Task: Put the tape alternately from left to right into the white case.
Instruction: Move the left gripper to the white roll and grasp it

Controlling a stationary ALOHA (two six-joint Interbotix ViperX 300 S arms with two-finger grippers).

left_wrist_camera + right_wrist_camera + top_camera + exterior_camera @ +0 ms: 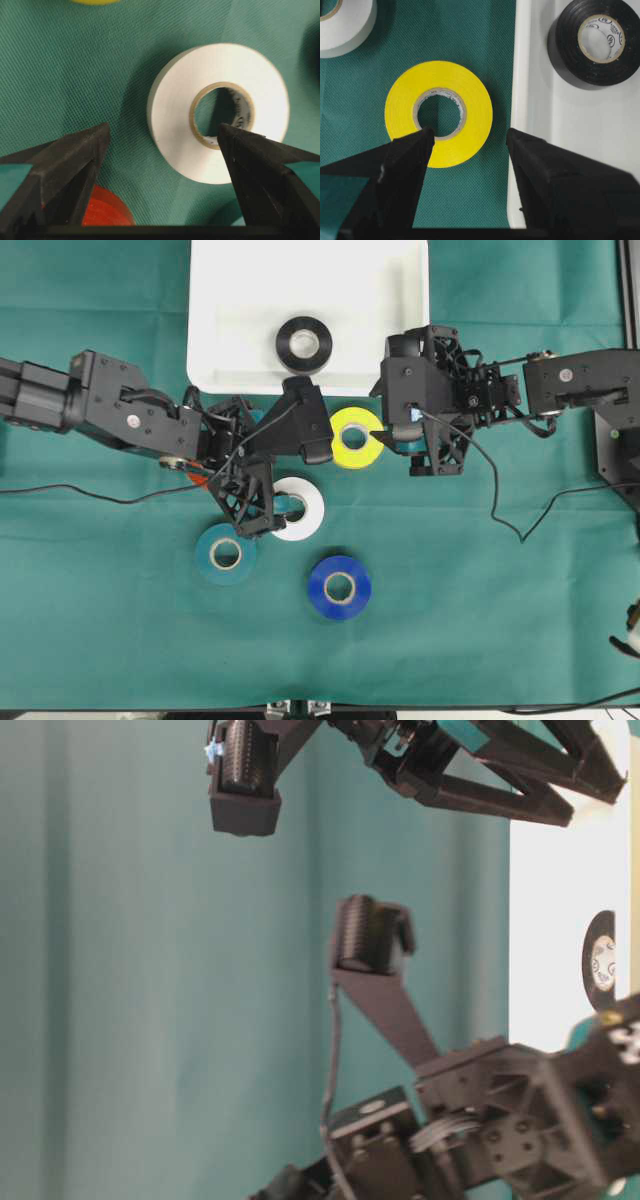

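A green cloth (520, 620) covers the table, with the glossy white case (215, 330) at its far edge holding the black roll (304, 344). Near the middle lie the yellow roll (439, 113), white roll (218, 112), teal roll (225, 554) and blue roll (340, 587), all flat with pale cores. The left gripper (162, 150), jaws apart, hangs over the white roll, one finger over its hole; the right gripper (470, 142), also apart, straddles the yellow roll's edge beside the case rim.
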